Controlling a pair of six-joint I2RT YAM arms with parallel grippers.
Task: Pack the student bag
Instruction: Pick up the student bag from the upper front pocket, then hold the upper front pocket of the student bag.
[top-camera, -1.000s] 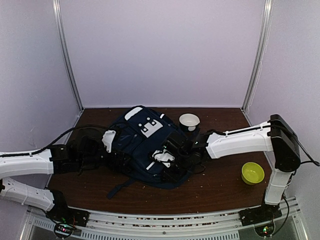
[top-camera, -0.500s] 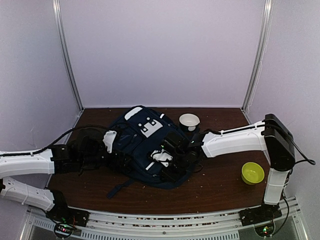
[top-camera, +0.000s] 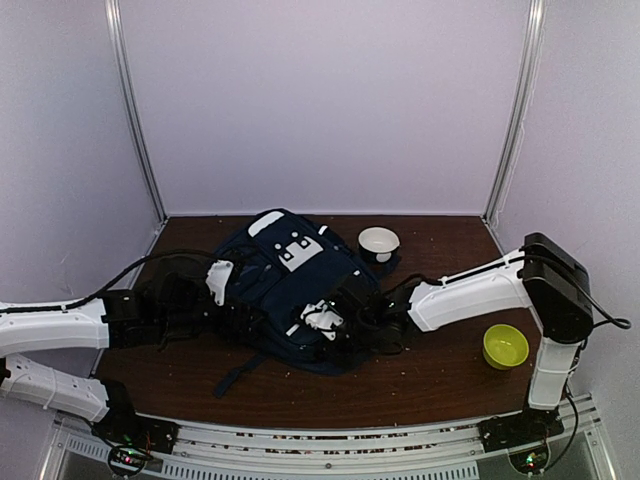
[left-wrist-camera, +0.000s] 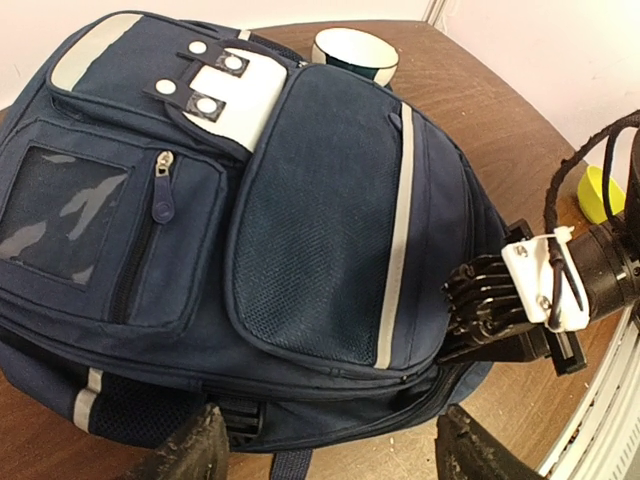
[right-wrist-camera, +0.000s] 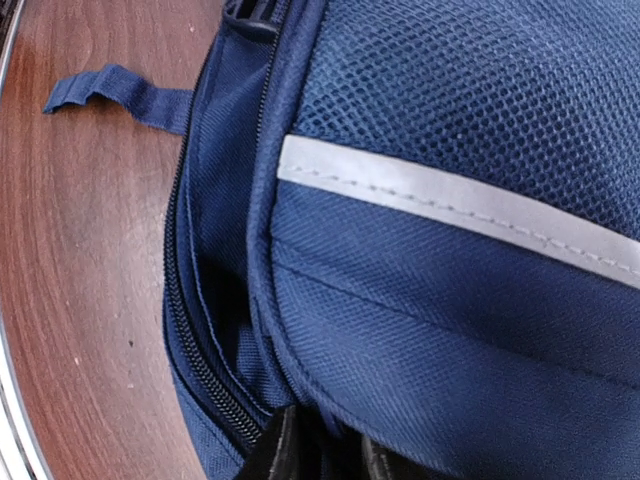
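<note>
Folds of the student bag (right-wrist-camera: 450, 250) hide the fingertips of the right tool (right-wrist-camera: 318, 452).

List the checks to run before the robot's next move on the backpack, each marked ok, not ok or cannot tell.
1. Student bag lying on the table, front up: ok.
2. Left jaws wide apart at the bag's edge: ok.
3. Right jaws' fingers against the bag's side: ok.
4. Right jaws gripping fabric: cannot tell.
5. Main zip open enough: cannot tell.
6. White cup and yellow bowl apart from both arms: ok.
</note>
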